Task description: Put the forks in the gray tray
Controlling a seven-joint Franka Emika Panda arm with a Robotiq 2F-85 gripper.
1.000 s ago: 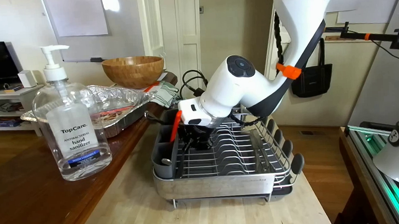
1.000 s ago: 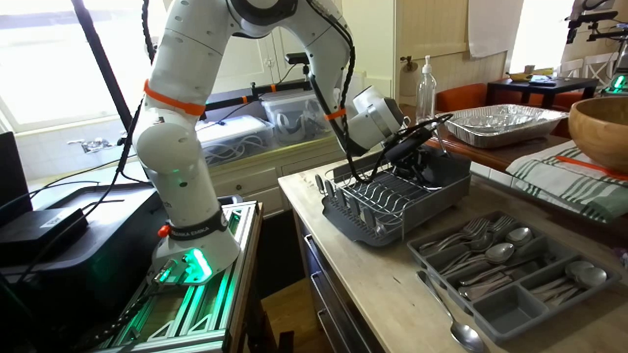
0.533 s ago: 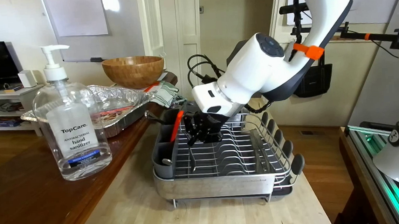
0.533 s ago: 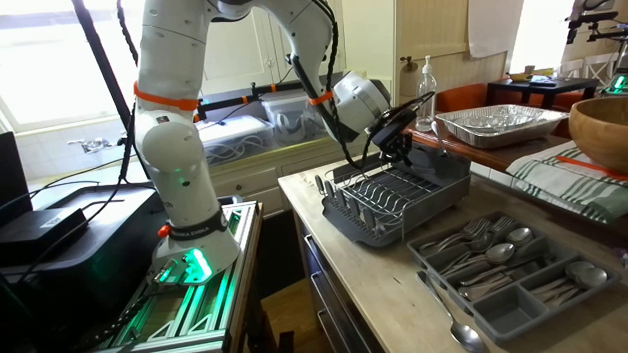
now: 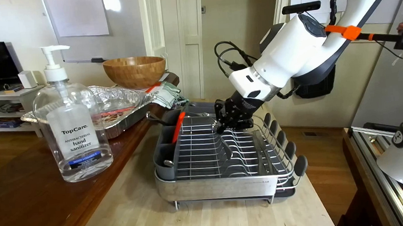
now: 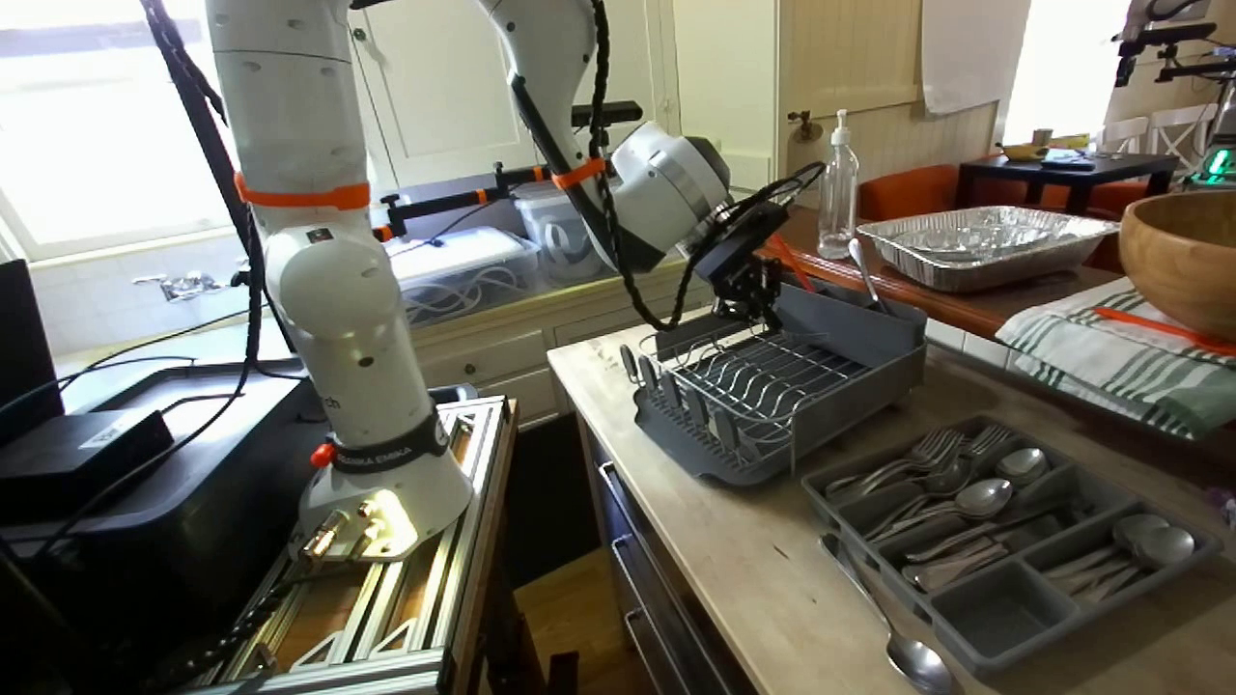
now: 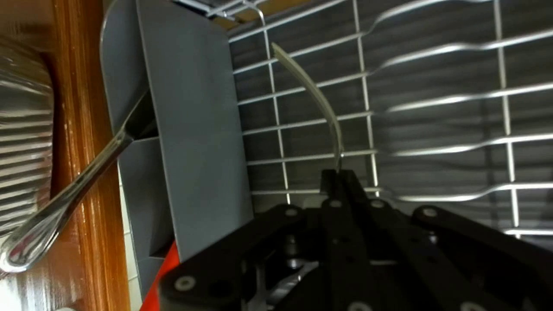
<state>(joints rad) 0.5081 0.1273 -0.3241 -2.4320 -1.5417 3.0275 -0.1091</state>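
Observation:
My gripper [image 5: 219, 128] is shut on a thin curved silver utensil [image 7: 320, 97], seen edge-on in the wrist view; I cannot tell whether it is a fork. The utensil points down from the fingertips [image 7: 338, 172] over the gray dish rack [image 5: 217, 189]. In an exterior view the gripper [image 6: 771, 323] is above the rack's far half. Long silver utensils [image 5: 261, 153] stand in the rack's wire rows. A gray cutlery tray [image 6: 1004, 613] with compartments lies beside the rack [image 6: 859, 398]. Forks [image 6: 937, 449] lie in its far compartment, with spoons and other cutlery in others.
The rack's gray caddy [image 5: 164, 161] holds a red-handled utensil [image 5: 178, 128]. A spoon [image 6: 912, 656] lies on the counter by the cutlery tray. The sanitizer bottle [image 5: 78, 132], foil pan [image 6: 985, 246] and brown wooden bowl [image 5: 135, 73] stand on the higher table.
The gripper has risen from beside the rack's caddy and moved away from it, toward the robot's base side, with the utensil in it. The base light has turned from green to yellowish white.

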